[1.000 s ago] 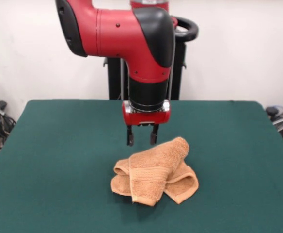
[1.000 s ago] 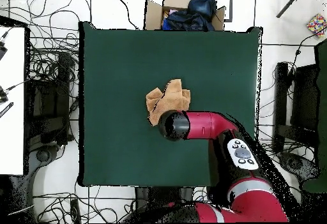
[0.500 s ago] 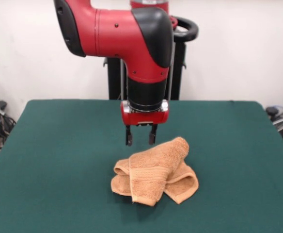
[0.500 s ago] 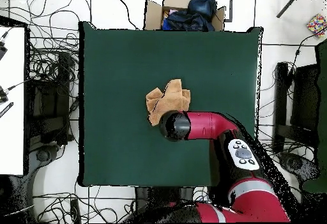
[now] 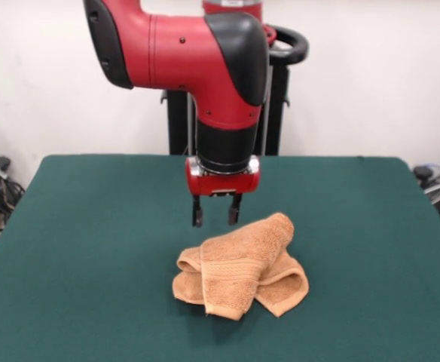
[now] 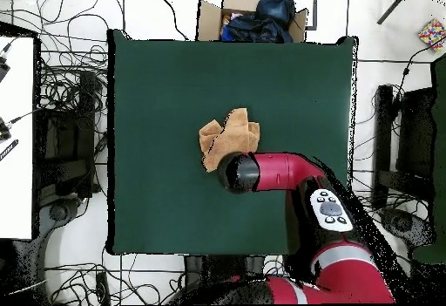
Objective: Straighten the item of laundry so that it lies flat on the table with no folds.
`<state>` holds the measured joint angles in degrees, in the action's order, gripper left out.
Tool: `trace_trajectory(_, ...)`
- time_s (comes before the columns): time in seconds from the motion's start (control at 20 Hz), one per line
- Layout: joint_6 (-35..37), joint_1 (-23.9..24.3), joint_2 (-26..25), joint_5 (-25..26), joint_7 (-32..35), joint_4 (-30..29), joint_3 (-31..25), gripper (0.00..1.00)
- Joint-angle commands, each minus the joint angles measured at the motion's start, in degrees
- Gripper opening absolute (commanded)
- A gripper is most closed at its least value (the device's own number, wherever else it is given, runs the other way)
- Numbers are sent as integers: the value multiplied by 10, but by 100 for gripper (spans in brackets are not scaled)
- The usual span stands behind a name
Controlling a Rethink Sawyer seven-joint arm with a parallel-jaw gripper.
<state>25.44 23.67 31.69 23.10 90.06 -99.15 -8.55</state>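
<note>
Toward the near-middle of the bench [image 5: 69, 249], in the front view, we find the item of laundry [image 5: 241, 265]: a small orange-tan washcloth bunched into a soft heap, with one thick fold running up and to the right across the top and loose flaps spilling out at both sides near the green cloth. It is far from flat, so we judge the straightening has hardly begun. Just behind the heap and a little to its left in this view hangs the end effector [image 5: 213, 212], its two dark fingers pointing straight down with a clear gap between them and nothing held; the tips sit above the bench surface and do not touch the cloth. Over the last second we see it has stayed level and drifted a touch leftward, while the washcloth has not moved at all. We take that to mean the arm is repositioning, not grasping, and no fold has been undone by this shift. From above, the red arm [image 6: 287, 172] covers the edge of the heap nearest the robot's base, and the rest of the cloth shows beyond it, near the bench's centre.
</note>
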Motion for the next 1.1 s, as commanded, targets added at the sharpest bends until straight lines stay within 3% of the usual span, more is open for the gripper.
trace_trajectory(0.05, 73, -31, -21, 0, -4, 76, -45, 100)
trace_trajectory(0.5, 98, -55, -7, -23, 28, 99, -37, 100)
trace_trajectory(0.65, 103, -50, -23, -28, 20, 124, -47, 100)
trace_trajectory(0.9, 157, -50, -70, -29, 2, 216, -43, 100)
trace_trajectory(1.1, 188, -32, -55, -31, -26, 209, -56, 100)
